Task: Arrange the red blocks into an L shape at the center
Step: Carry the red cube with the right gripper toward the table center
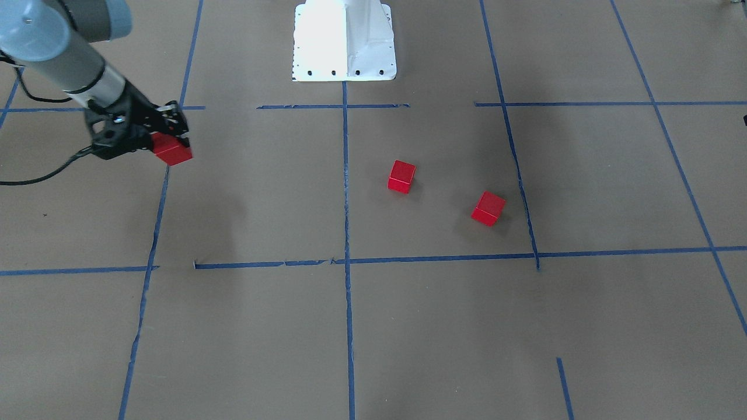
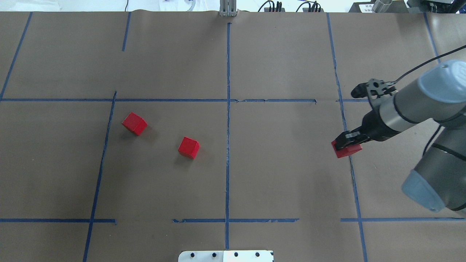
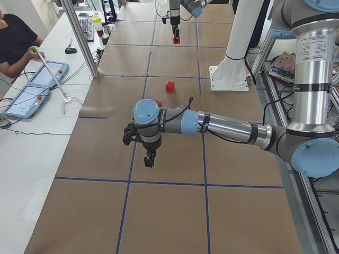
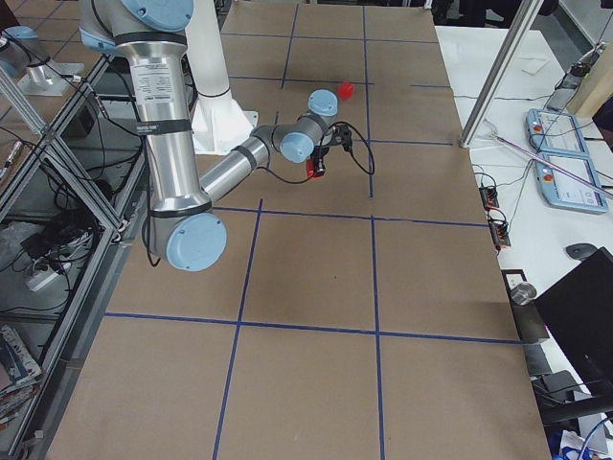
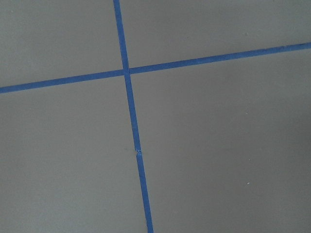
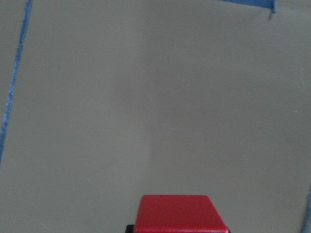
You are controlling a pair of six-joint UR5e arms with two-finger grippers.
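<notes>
My right gripper is shut on a red block and holds it above the brown paper, near the blue tape line to the right of the middle square. The front view shows the same gripper and block; the block fills the bottom of the right wrist view. Two more red blocks lie apart on the paper left of the centre tape line. My left gripper shows only in the left side view, above the paper; I cannot tell whether it is open or shut.
The white robot base stands at the table's near edge. A side table with tablets and an operator flanks the table. The left wrist view shows only a tape cross.
</notes>
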